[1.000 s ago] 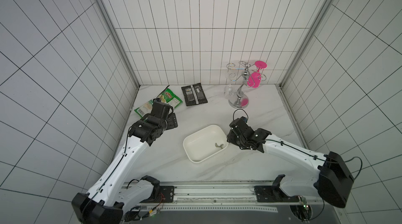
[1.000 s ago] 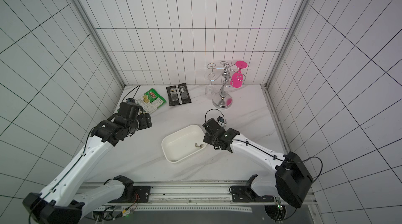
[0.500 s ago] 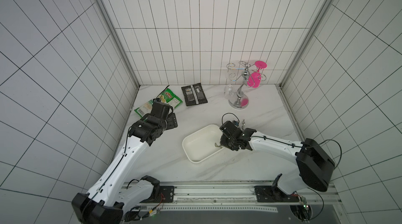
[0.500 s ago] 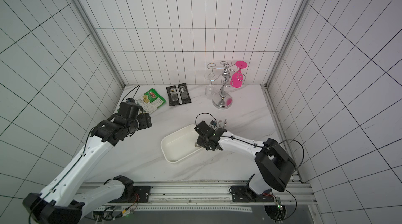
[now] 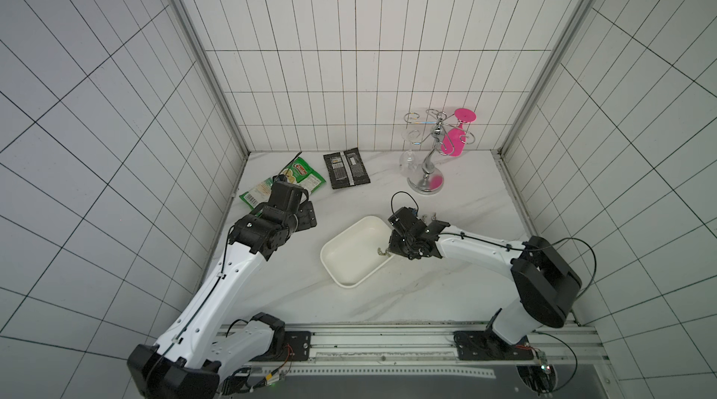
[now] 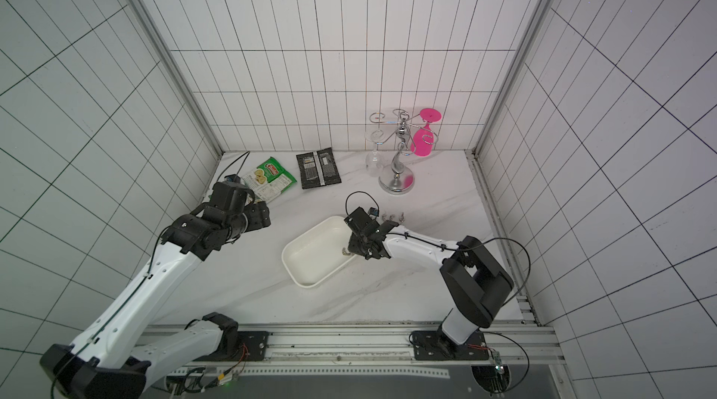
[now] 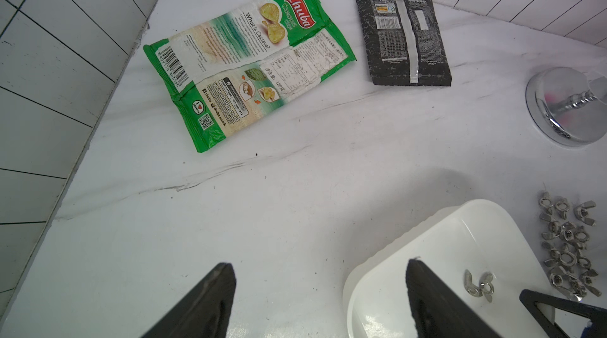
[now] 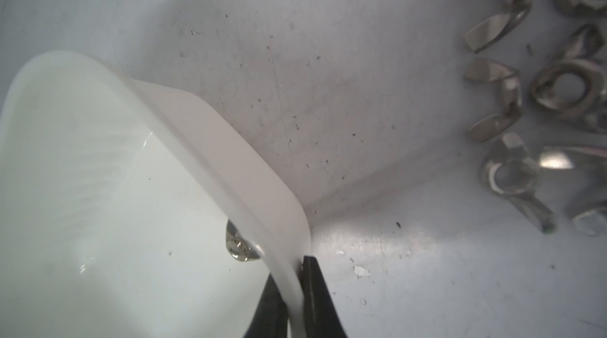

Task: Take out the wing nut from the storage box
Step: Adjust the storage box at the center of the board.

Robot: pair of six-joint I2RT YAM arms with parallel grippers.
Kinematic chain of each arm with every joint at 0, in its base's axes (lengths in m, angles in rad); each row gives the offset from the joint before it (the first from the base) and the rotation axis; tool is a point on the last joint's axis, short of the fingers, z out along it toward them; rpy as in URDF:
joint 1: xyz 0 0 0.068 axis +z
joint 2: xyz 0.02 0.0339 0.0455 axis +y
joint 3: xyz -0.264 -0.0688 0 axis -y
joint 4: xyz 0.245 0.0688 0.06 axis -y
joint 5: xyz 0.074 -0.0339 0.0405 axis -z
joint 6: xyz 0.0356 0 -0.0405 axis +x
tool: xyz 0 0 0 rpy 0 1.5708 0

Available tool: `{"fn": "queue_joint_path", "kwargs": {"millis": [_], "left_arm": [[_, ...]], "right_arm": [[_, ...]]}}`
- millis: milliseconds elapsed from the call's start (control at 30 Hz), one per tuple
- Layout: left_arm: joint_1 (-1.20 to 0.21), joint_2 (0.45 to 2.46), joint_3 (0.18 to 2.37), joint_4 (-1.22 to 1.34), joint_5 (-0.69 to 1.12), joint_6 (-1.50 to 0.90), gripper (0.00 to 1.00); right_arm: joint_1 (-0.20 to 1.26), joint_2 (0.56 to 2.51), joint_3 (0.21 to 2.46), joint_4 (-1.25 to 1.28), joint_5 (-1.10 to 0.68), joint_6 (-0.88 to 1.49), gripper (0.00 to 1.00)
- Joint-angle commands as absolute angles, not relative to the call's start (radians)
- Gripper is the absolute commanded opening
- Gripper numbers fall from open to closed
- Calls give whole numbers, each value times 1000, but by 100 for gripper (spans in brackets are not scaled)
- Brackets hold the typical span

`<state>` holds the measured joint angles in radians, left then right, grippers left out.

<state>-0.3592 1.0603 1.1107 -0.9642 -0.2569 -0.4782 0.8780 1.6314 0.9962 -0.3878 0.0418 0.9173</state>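
On the marble table (image 5: 407,296), the white storage box (image 5: 349,261) sat with its wall clamped by the right gripper (image 8: 289,275); the left gripper (image 7: 320,264) hung spread apart nearby, two wing nuts (image 7: 479,285) lying inside the box beside that wall

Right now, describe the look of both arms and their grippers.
The left arm and right arm are white tubular links joined by black housings, with a thin black cable along each and a loose loop at the right wrist. The left gripper and right gripper are black; their jaws are flat wedges tapering to narrow tips.
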Motion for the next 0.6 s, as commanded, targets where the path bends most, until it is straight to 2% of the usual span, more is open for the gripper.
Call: {"fn": "queue_joint_path", "kwargs": {"millis": [0, 167, 400, 567], "left_arm": [[-360, 1048, 1132, -964, -261, -472, 85], [-361, 1052, 1134, -963, -258, -473, 85], [-362, 1055, 1140, -968, -256, -470, 85], [-362, 1064, 1143, -968, -252, -468, 85]], "right_arm": [[837, 1678, 1071, -458, 31, 704, 3], [805, 1780, 1195, -602, -36, 444, 2], [798, 1873, 1316, -729, 33, 199, 2], [787, 1898, 1369, -769, 12, 12, 2]]}}
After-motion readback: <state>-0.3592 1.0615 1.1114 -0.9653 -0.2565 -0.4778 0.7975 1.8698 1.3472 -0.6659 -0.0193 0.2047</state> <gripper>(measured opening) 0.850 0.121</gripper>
